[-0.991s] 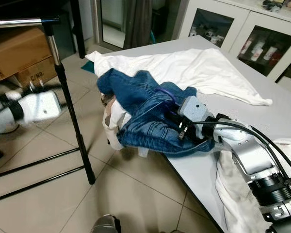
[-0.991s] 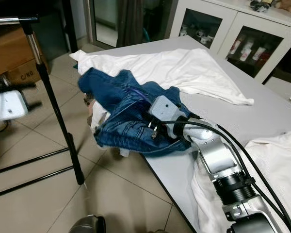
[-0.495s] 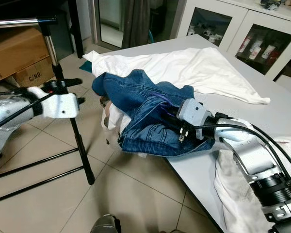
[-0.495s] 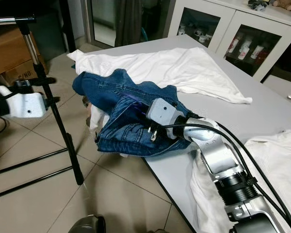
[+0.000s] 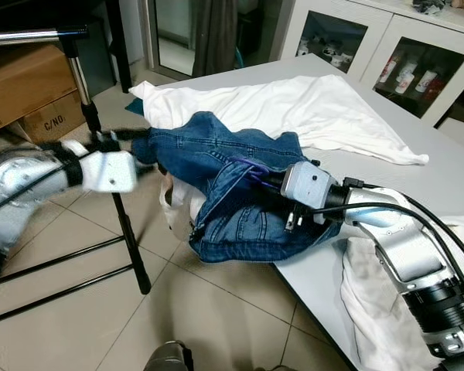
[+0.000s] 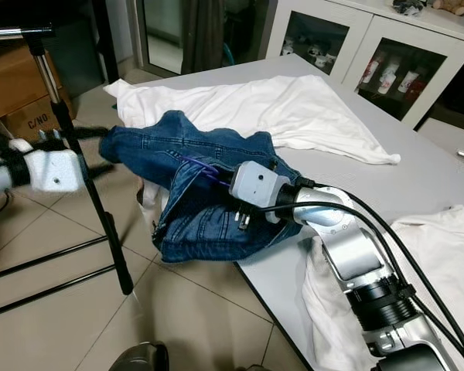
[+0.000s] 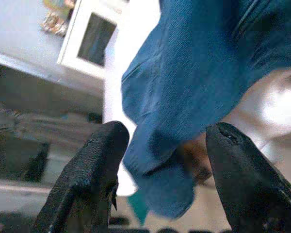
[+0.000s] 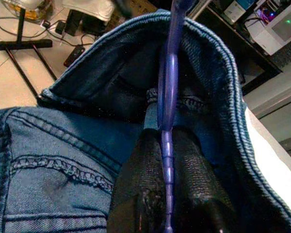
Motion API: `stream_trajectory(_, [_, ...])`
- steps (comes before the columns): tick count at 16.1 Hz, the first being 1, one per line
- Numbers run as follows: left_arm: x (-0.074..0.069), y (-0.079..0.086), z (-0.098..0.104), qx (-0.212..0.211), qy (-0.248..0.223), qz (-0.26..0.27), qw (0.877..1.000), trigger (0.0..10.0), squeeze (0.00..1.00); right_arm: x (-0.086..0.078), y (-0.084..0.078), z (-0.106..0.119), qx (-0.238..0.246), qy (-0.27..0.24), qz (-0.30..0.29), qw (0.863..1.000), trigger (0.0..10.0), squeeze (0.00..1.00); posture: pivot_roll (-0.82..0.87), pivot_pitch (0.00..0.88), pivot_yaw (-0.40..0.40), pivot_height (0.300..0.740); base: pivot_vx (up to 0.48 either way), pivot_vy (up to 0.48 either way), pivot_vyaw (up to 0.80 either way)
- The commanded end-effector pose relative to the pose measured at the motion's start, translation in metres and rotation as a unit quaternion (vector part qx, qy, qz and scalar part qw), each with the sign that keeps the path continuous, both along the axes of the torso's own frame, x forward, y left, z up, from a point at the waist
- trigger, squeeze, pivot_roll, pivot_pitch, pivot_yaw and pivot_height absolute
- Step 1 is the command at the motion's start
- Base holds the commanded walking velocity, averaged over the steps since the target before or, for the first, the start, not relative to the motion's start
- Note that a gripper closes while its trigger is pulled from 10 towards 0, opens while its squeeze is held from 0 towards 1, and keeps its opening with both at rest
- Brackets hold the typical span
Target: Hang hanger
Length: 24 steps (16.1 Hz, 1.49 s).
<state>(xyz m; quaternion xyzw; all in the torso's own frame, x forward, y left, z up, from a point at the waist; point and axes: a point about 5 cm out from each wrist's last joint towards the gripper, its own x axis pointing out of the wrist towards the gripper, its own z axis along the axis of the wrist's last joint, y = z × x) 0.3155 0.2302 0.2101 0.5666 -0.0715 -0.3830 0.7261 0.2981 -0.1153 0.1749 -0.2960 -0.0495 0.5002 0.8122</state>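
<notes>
Hanger [image 8: 167, 97] runs lengthwise between right gripper [image 8: 166, 194] fingers, inside jeans [image 5: 240, 193].

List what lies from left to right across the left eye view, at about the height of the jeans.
left gripper → rack pole → jeans → purple hanger → right gripper → white garment at the table's right edge.

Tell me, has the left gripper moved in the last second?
Yes. The left gripper has swung rightward past the rack pole and now reaches the near edge of the jeans, fingers open.
</notes>
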Motion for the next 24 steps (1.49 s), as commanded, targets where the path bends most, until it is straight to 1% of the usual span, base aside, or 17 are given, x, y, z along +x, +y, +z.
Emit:
stream_trajectory(1, [-0.001, -0.007, -0.004, 0.012, -0.001, -0.015, 1.000, 10.0, 1.00, -0.003, 0.003, 0.007, 0.002, -0.021, 0.015, 1.000, 10.0, 0.00, 0.13, 0.031, -0.076, 0.740, 0.000, 0.000, 0.00])
stream_trajectory(2, [0.000, -0.008, -0.009, 0.027, 0.001, -0.018, 0.999, 10.0, 0.00, -0.004, 0.004, 0.007, 0.001, -0.022, 0.020, 1.000, 10.0, 0.00, 0.13, 0.031, -0.076, 0.740, 0.000, 0.000, 0.00])
stream_trajectory(4, [-0.001, -0.015, -0.012, 0.025, 0.004, -0.036, 0.999, 10.0, 0.00, -0.004, 0.004, 0.007, -0.002, -0.025, 0.022, 0.999, 10.0, 0.00, 0.13, 0.030, -0.077, 0.740, 0.000, 0.000, 0.00])
stream_trajectory(7, [0.004, -0.021, -0.010, 0.032, -0.032, -0.042, 0.998, 10.0, 0.00, -0.005, 0.005, 0.009, 0.001, -0.029, 0.027, 0.999, 10.0, 0.00, 0.13, 0.031, -0.078, 0.740, 0.000, 0.000, 0.00])
stream_trajectory(8, [0.005, -0.022, -0.008, 0.024, -0.043, -0.040, 0.998, 10.0, 0.00, -0.006, 0.005, 0.009, 0.002, -0.029, 0.027, 0.999, 10.0, 0.00, 0.13, 0.033, -0.077, 0.740, 0.000, 0.000, 0.00])
stream_trajectory(9, [0.006, -0.024, -0.005, 0.000, -0.047, -0.040, 0.998, 10.0, 0.00, -0.006, 0.005, 0.009, 0.002, -0.029, 0.026, 0.999, 10.0, 0.00, 0.13, 0.033, -0.077, 0.740, 0.000, 0.000, 0.00])
stream_trajectory(10, [0.007, -0.029, -0.001, -0.060, -0.048, -0.038, 0.996, 10.0, 0.91, -0.006, 0.006, 0.009, 0.003, -0.030, 0.025, 0.999, 10.0, 0.00, 0.13, 0.033, -0.077, 0.740, 0.000, 0.000, 0.00])
stream_trajectory(11, [0.006, -0.030, -0.003, -0.085, -0.038, -0.035, 0.995, 10.0, 1.00, -0.007, 0.006, 0.008, 0.004, -0.030, 0.025, 0.999, 10.0, 0.00, 0.12, 0.033, -0.074, 0.740, 0.000, 0.000, 0.00])
stream_trajectory(13, [0.002, -0.036, -0.007, -0.135, -0.025, -0.038, 0.990, 10.0, 1.00, -0.007, 0.006, 0.007, 0.003, -0.030, 0.022, 0.999, 10.0, 0.00, 0.12, 0.033, -0.074, 0.740, 0.000, 0.000, 0.00])
stream_trajectory(14, [0.001, -0.039, -0.009, -0.147, -0.024, -0.036, 0.988, 10.0, 1.00, -0.008, 0.006, 0.006, 0.003, -0.030, 0.021, 0.999, 10.0, 0.00, 0.12, 0.034, -0.075, 0.740, 0.000, 0.000, 0.00])
stream_trajectory(15, [0.000, -0.040, -0.016, -0.144, -0.010, -0.031, 0.989, 10.0, 0.88, -0.008, 0.006, 0.006, 0.003, -0.030, 0.022, 0.999, 10.0, 0.00, 0.12, 0.033, -0.078, 0.740, 0.000, 0.000, 0.00])
stream_trajectory(16, [-0.002, -0.040, -0.029, -0.130, 0.020, -0.031, 0.991, 10.0, 0.00, -0.008, 0.006, 0.007, 0.002, -0.030, 0.024, 0.999, 10.0, 0.00, 0.12, 0.033, -0.080, 0.740, 0.000, 0.000, 0.00])
stream_trajectory(18, [-0.004, -0.042, -0.035, -0.124, 0.041, -0.035, 0.991, 10.0, 0.00, -0.007, 0.007, 0.009, -0.001, -0.033, 0.026, 0.999, 10.0, 0.00, 0.13, 0.033, -0.083, 0.740, 0.000, 0.000, 0.00])
stream_trajectory(20, [-0.008, -0.045, -0.046, -0.095, 0.080, -0.041, 0.991, 10.0, 0.00, -0.008, 0.009, 0.010, -0.006, -0.041, 0.034, 0.999, 10.0, 0.00, 0.13, 0.033, -0.084, 0.740, 0.000, 0.000, 0.00])
stream_trajectory(21, [-0.010, -0.047, -0.052, -0.067, 0.095, -0.046, 0.992, 10.0, 0.00, -0.009, 0.011, 0.012, -0.009, -0.047, 0.041, 0.998, 10.0, 0.00, 0.13, 0.033, -0.084, 0.740, 0.000, 0.000, 0.00])
stream_trajectory(22, [-0.009, -0.048, -0.052, -0.061, 0.094, -0.048, 0.993, 10.0, 0.00, -0.010, 0.012, 0.012, -0.013, -0.050, 0.044, 0.998, 10.0, 0.00, 0.13, 0.034, -0.083, 0.740, 0.000, 0.000, 0.00])
stream_trajectory(24, [-0.004, -0.052, -0.046, -0.039, 0.075, -0.061, 0.995, 10.0, 0.00, -0.013, 0.014, 0.007, -0.042, -0.066, 0.056, 0.995, 10.0, 0.00, 0.13, 0.032, -0.078, 0.740, 0.000, 0.000, 0.00])
